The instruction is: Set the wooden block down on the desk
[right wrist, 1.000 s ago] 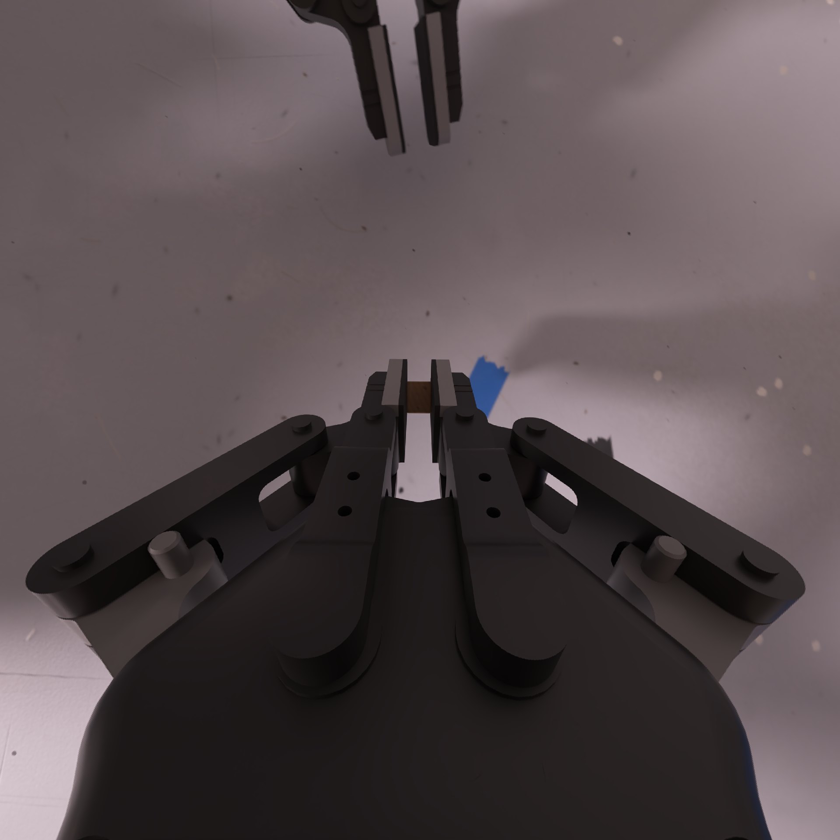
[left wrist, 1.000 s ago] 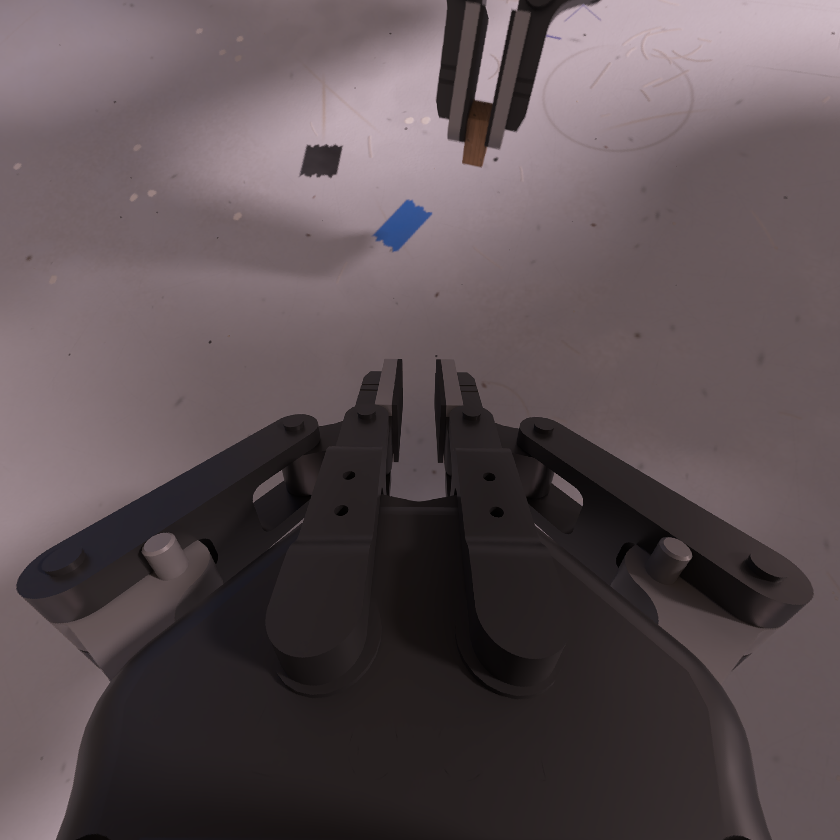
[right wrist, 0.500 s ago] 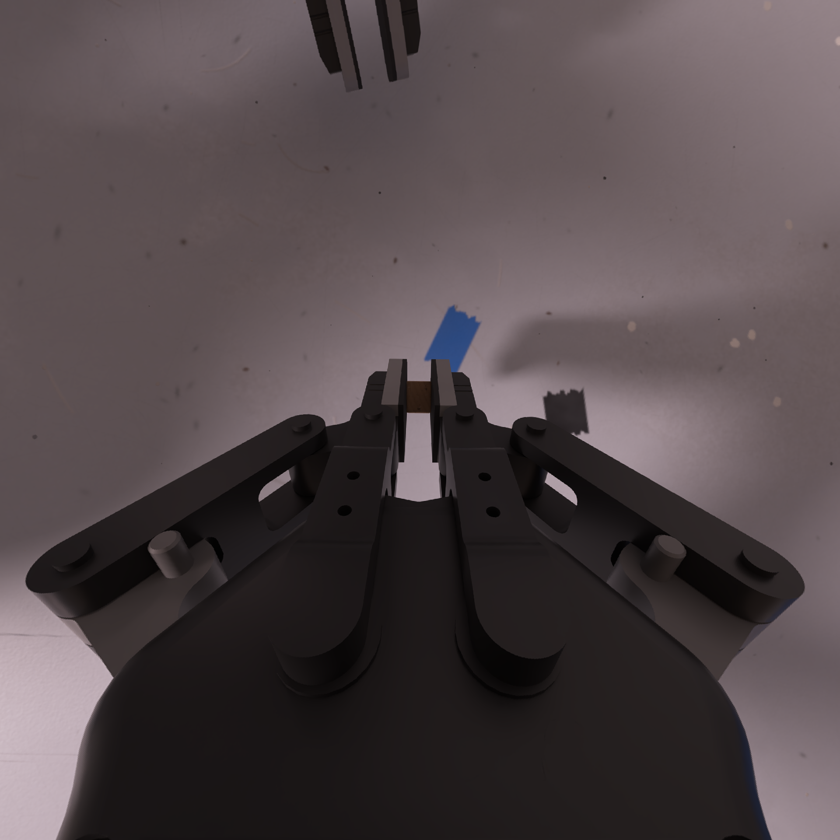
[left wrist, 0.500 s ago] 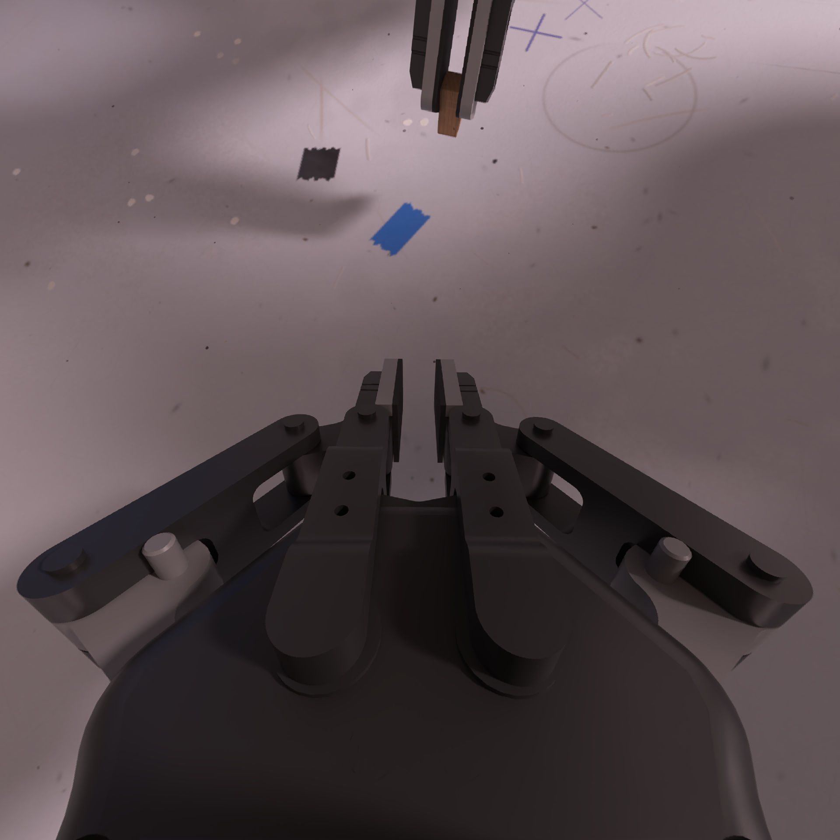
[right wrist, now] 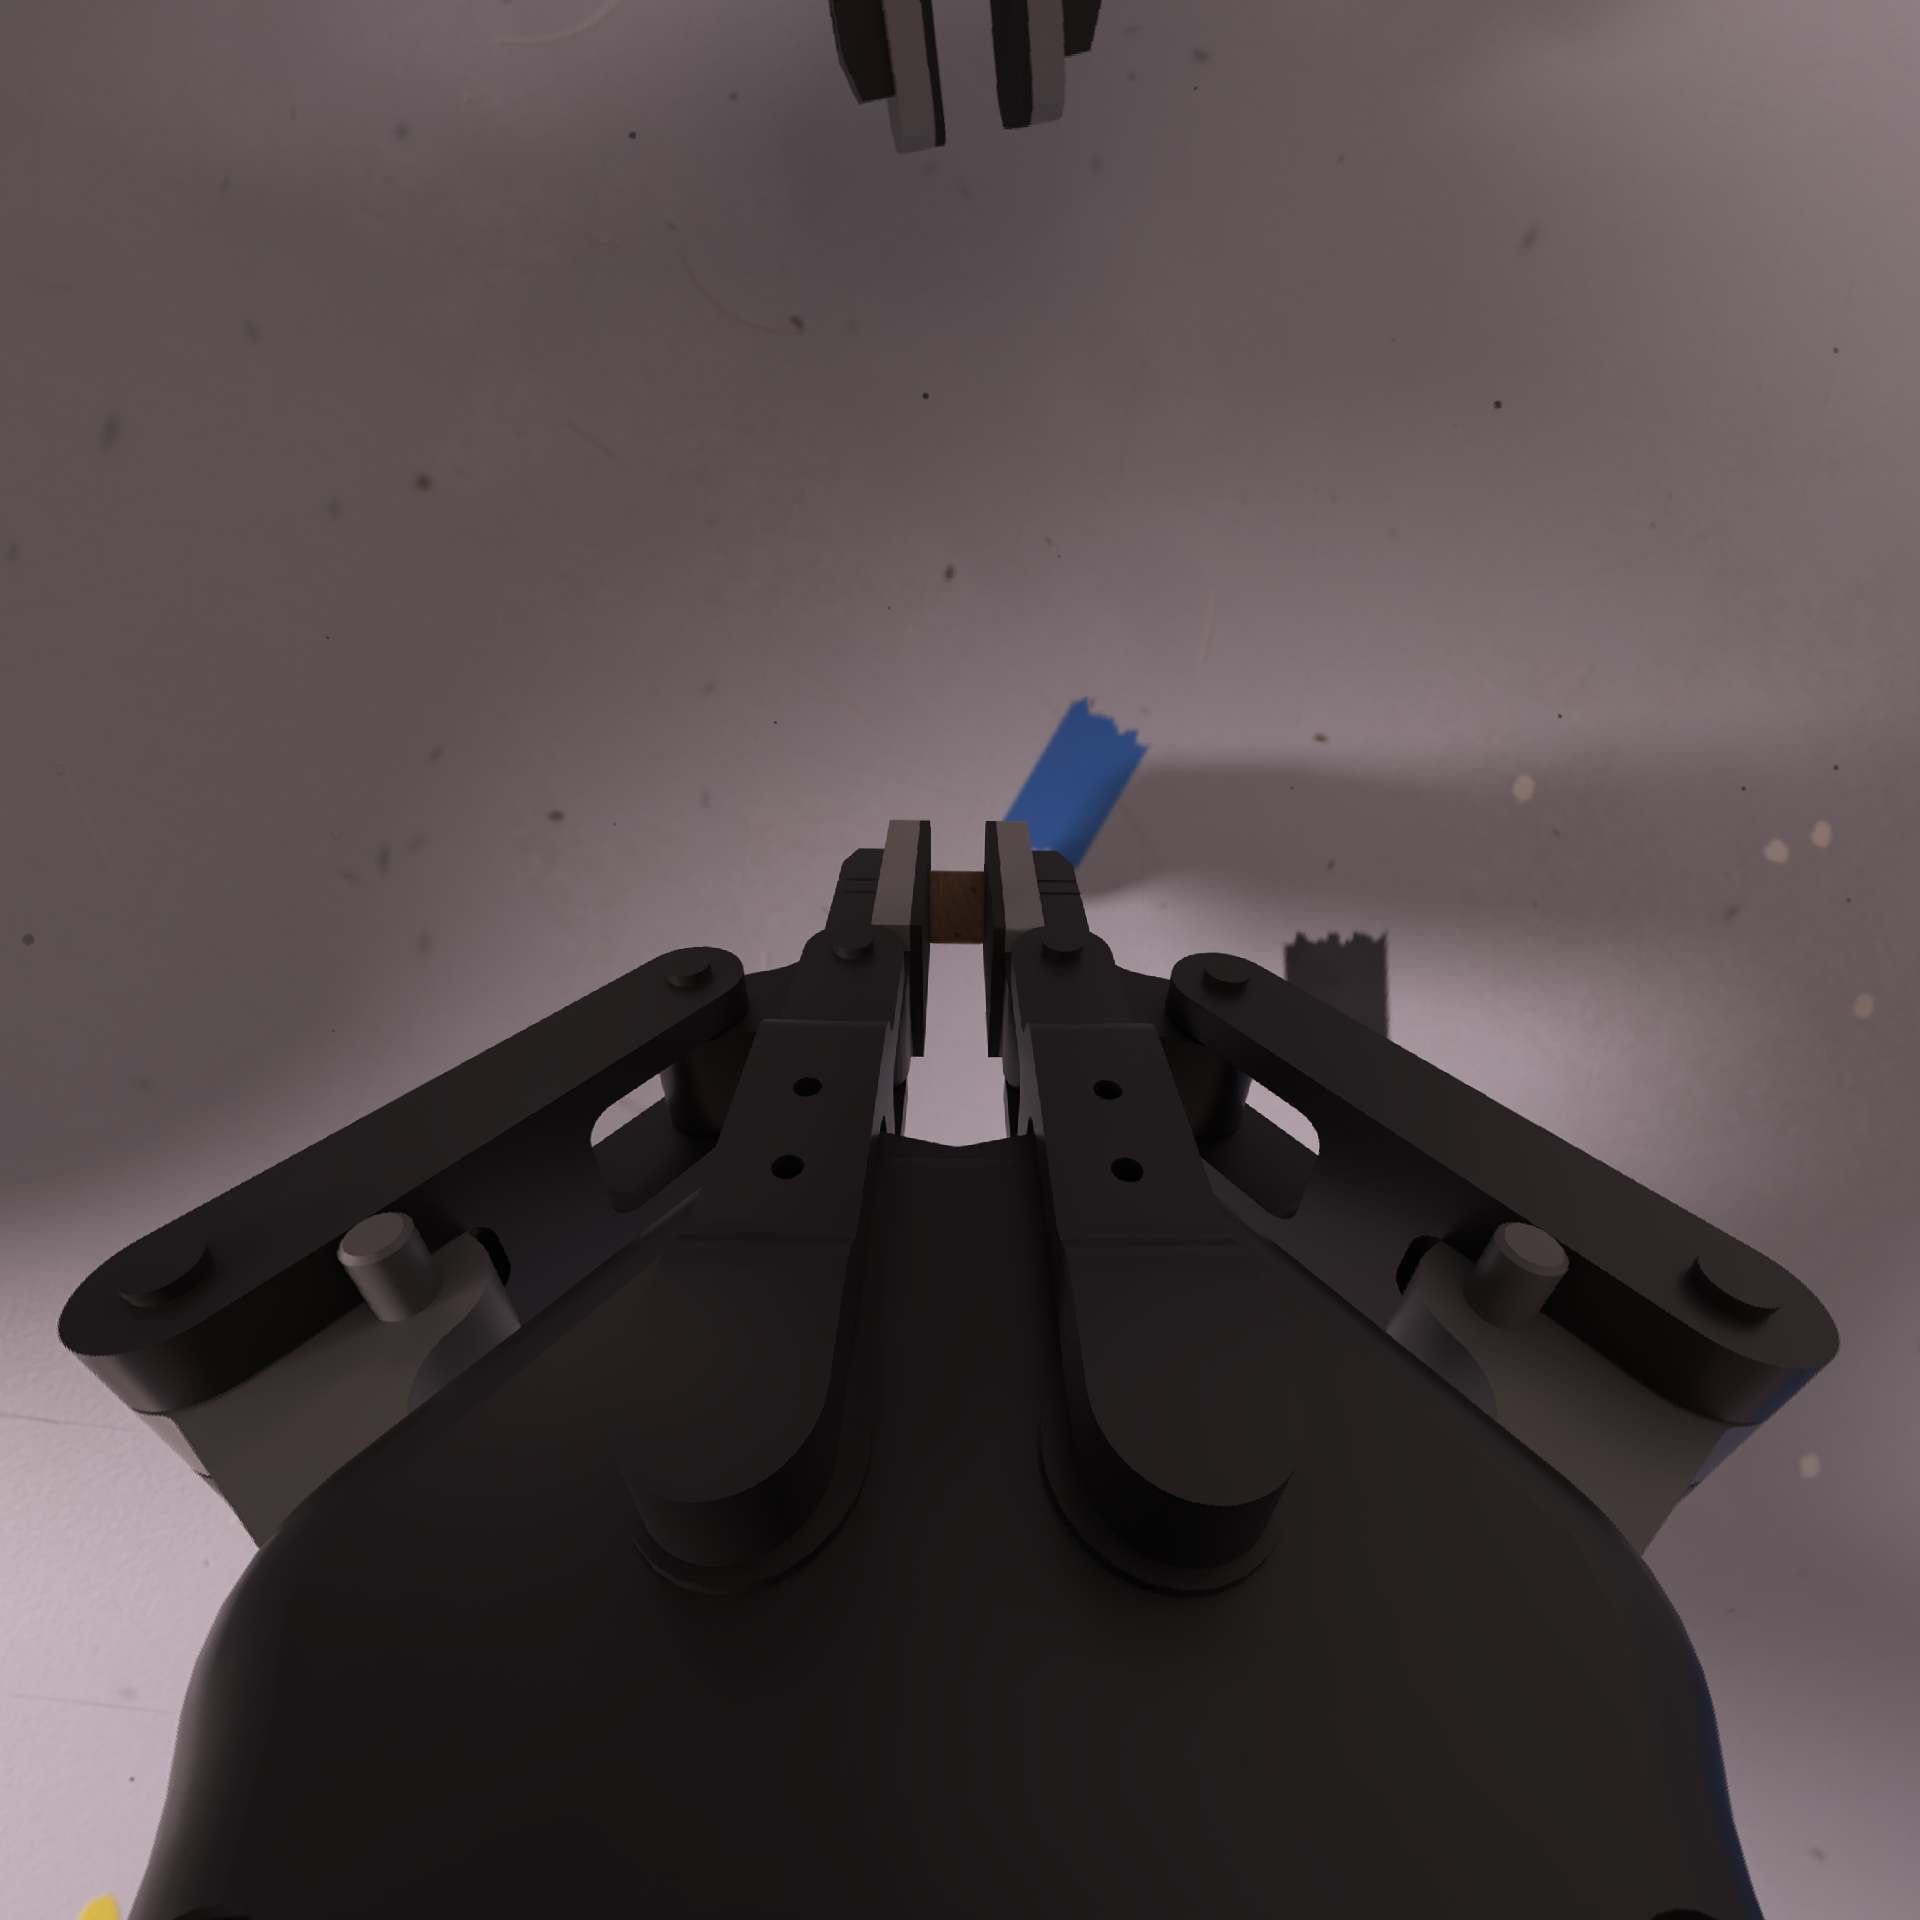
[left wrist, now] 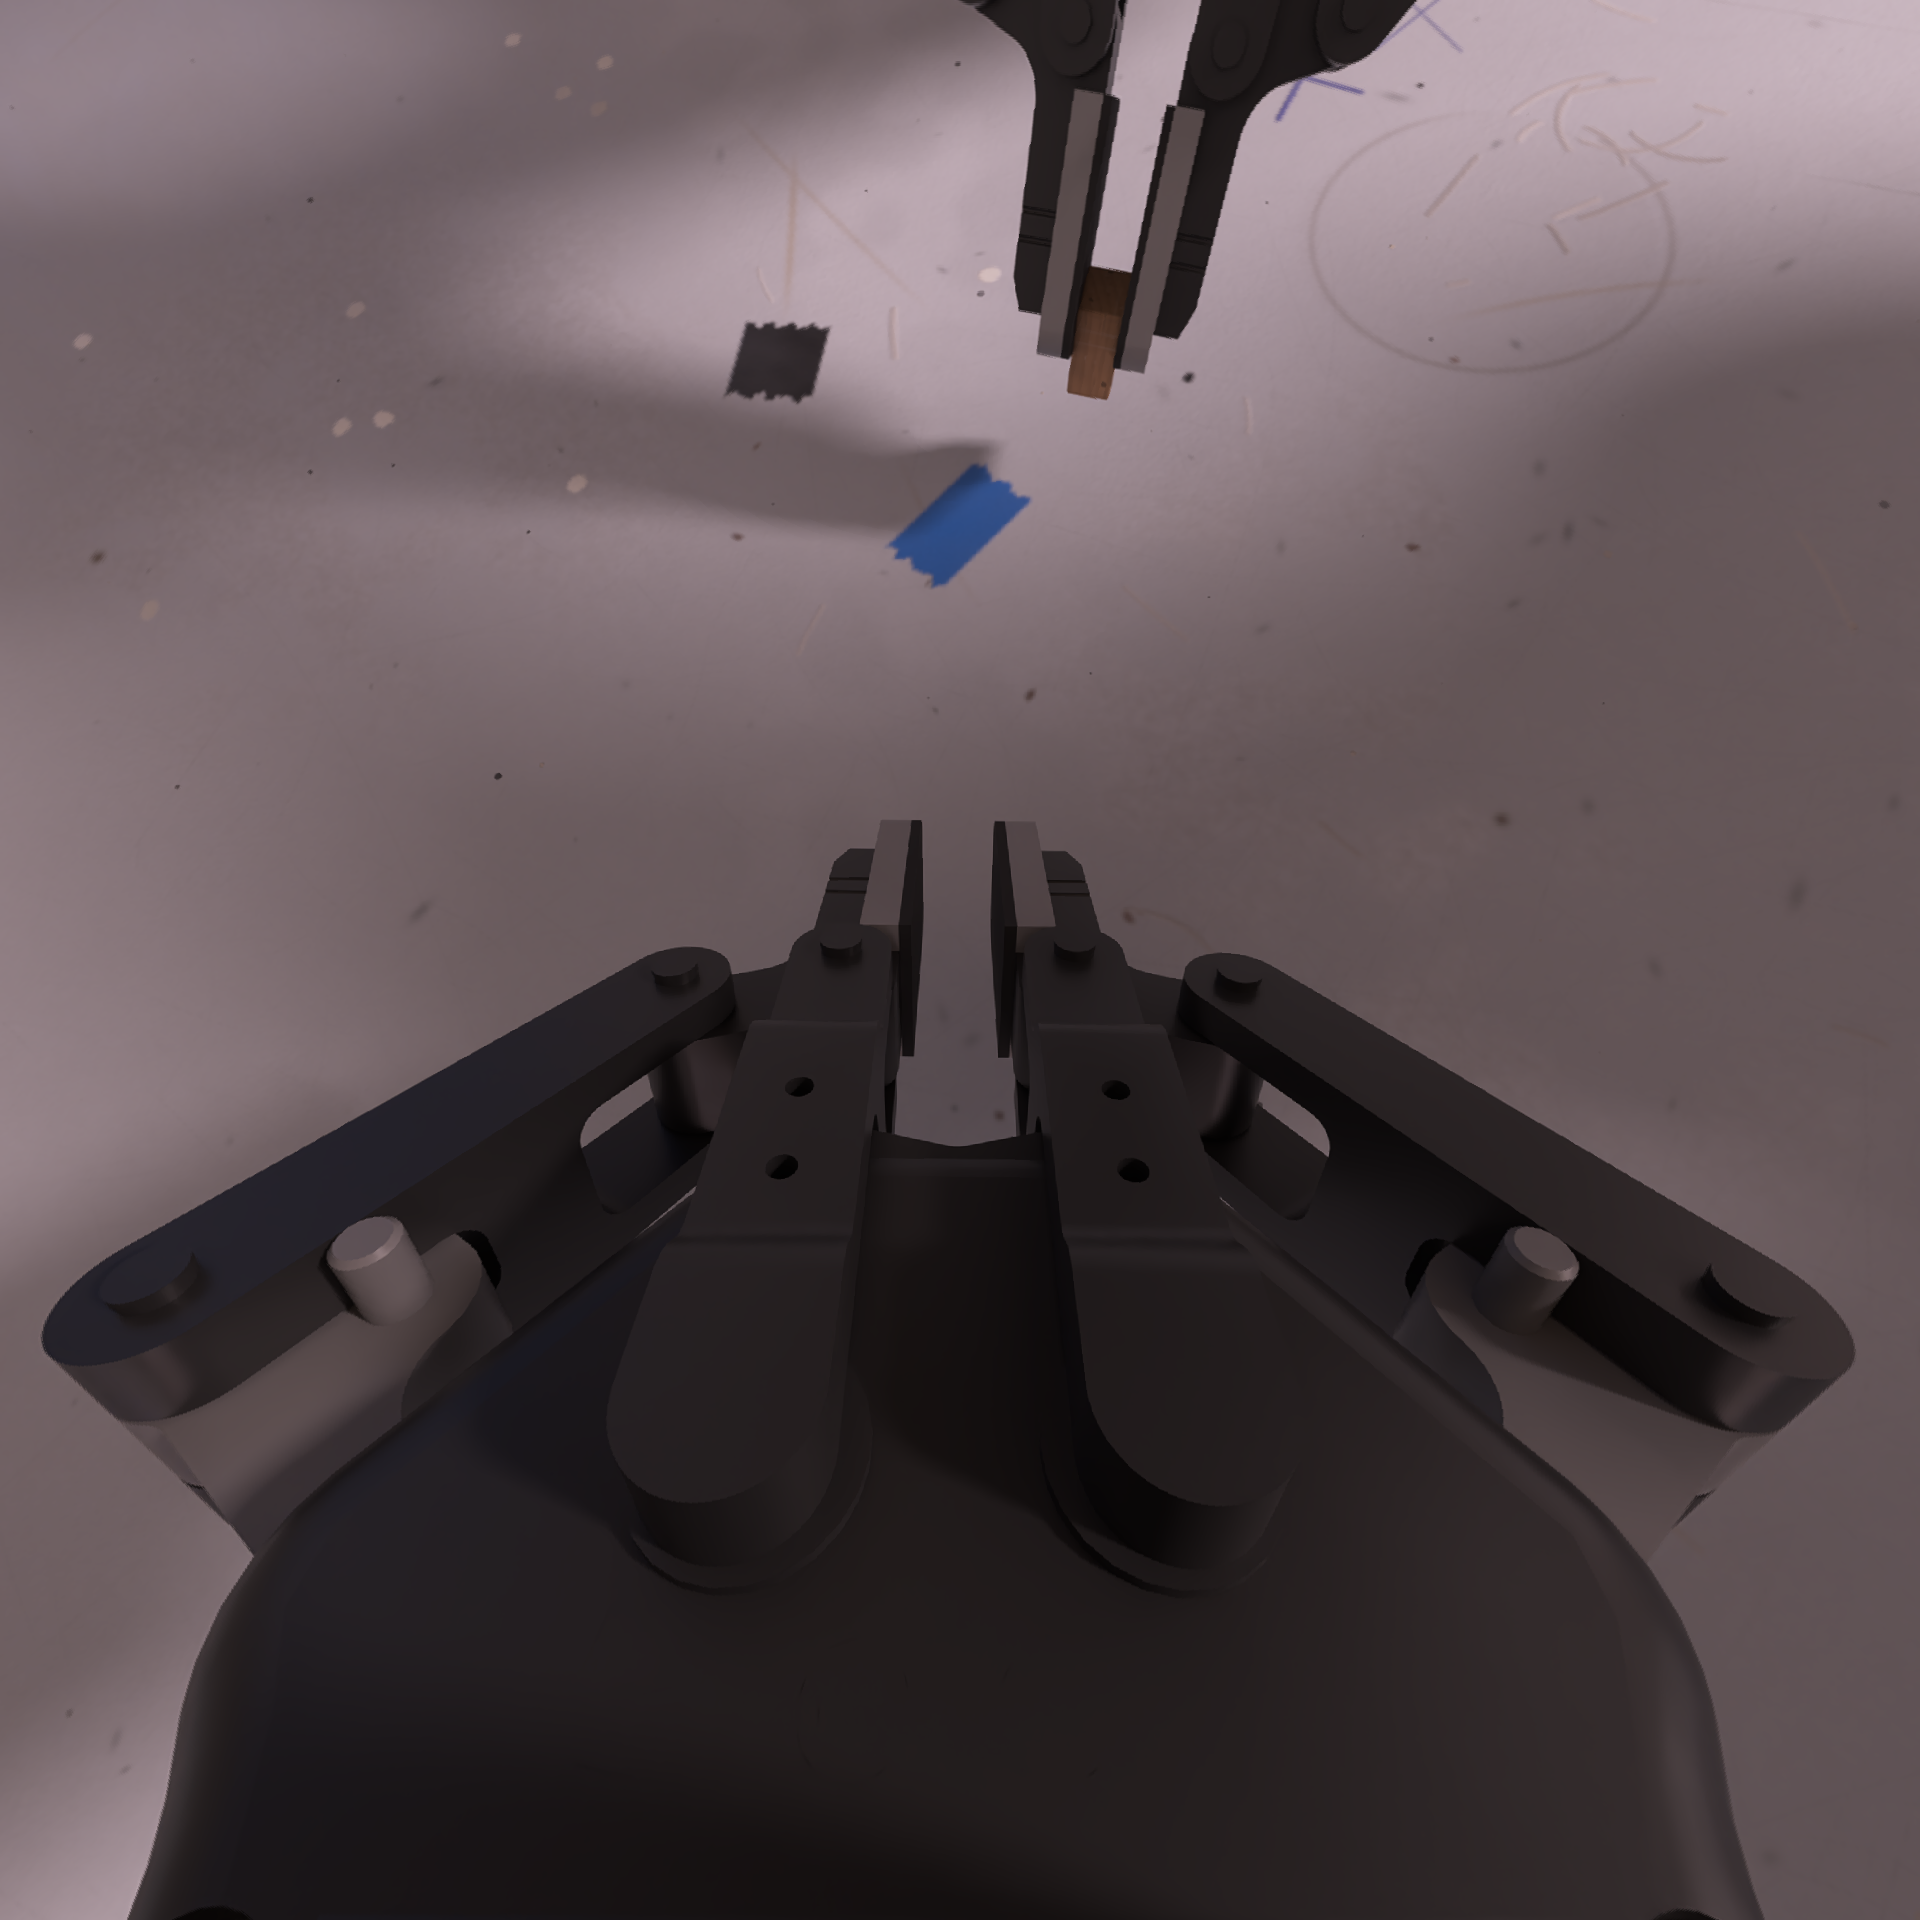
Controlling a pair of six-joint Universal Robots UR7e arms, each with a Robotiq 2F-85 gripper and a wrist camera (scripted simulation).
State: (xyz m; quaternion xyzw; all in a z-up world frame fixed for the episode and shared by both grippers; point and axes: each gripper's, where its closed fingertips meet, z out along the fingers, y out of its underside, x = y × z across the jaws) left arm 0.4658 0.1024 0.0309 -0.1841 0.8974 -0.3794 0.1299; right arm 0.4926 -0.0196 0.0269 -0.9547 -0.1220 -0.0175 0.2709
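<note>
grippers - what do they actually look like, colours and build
Both match. The left gripper and the right gripper have a rounded matte black body, black bar linkages splayed out to each side, and short grey metal pins at the outer joints. Each finger is a flat black link with two small holes, ending in a thin pad with a lighter grey edge. No cables or markings show.

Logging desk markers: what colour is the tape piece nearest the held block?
Blue tape piece, clearest in the left wrist view, near the wooden block.
</note>
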